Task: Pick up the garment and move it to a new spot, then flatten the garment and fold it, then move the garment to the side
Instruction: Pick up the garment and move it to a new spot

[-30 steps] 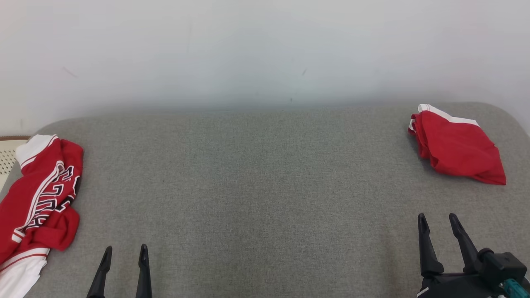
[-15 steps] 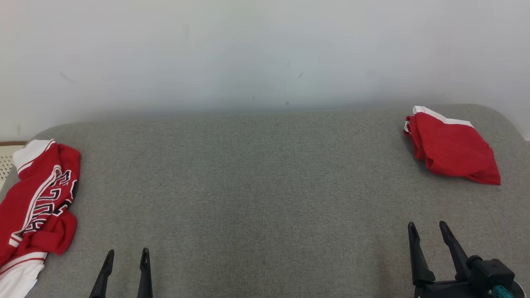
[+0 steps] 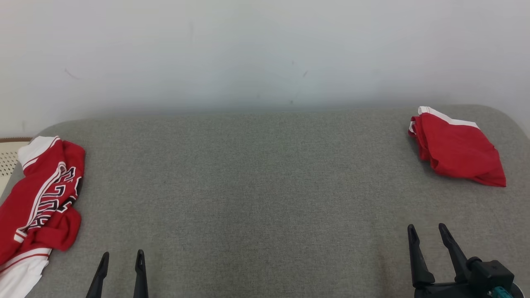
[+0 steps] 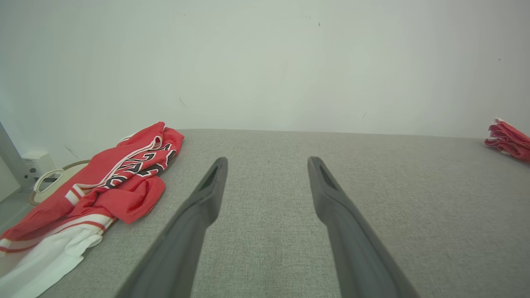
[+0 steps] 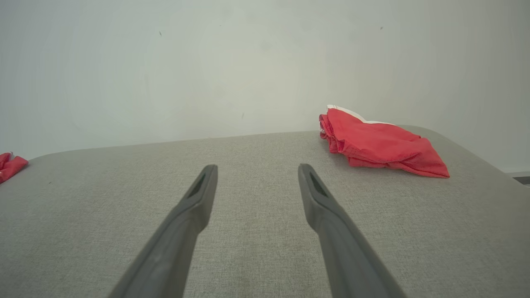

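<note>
Jersey lies crumpled at the frame's left edge, up-left of your left hand; that hand and your right hand stand open, empty.

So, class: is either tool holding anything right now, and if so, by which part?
Nothing is held. The left tool and right tool are open, clear of the lettered jersey and the plain red garment.

The right gripper has drawn back toward the lower edge of the head view, farther from the folded garment. The left gripper has drawn back slightly. The head camera has shifted slightly.
</note>
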`<state>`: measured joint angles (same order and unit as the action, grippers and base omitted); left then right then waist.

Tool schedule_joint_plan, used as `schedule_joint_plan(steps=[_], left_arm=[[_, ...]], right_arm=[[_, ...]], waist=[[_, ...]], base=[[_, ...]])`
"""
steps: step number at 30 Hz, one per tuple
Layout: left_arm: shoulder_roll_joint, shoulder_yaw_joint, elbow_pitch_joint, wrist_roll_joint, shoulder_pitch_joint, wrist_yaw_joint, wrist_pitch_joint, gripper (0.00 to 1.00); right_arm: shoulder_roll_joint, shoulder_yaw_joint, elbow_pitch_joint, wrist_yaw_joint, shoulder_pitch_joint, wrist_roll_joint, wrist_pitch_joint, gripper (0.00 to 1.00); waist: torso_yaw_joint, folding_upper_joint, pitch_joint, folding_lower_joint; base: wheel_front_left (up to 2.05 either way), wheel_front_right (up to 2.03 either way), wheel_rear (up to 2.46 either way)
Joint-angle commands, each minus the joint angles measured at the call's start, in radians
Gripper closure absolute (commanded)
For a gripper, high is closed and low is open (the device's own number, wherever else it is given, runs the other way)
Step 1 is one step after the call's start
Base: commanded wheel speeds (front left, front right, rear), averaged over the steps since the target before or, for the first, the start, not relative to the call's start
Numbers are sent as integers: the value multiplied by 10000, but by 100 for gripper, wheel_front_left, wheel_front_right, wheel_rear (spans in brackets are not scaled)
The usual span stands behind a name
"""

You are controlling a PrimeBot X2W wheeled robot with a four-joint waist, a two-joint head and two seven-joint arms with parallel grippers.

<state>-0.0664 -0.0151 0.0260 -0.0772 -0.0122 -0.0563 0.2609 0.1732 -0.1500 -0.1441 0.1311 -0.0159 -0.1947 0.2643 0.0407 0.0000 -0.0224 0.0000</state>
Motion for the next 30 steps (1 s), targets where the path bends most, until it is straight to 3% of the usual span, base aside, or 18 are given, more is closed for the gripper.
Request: schedule_joint_plan(steps=[1, 30], left_arm=[[-5, -3, 37, -16, -69, -44, 23, 0], [-125, -418, 119, 2, -223, -184, 25, 0]], right_arm=[[44, -5, -11, -6, 59, -88, 22, 0], [-42, -719, -352, -6, -328, -293, 22, 0]], waist=[[71, 0, 8, 0], [3033, 0, -126, 0]], base=[[0, 0, 0], [0, 0, 0]])
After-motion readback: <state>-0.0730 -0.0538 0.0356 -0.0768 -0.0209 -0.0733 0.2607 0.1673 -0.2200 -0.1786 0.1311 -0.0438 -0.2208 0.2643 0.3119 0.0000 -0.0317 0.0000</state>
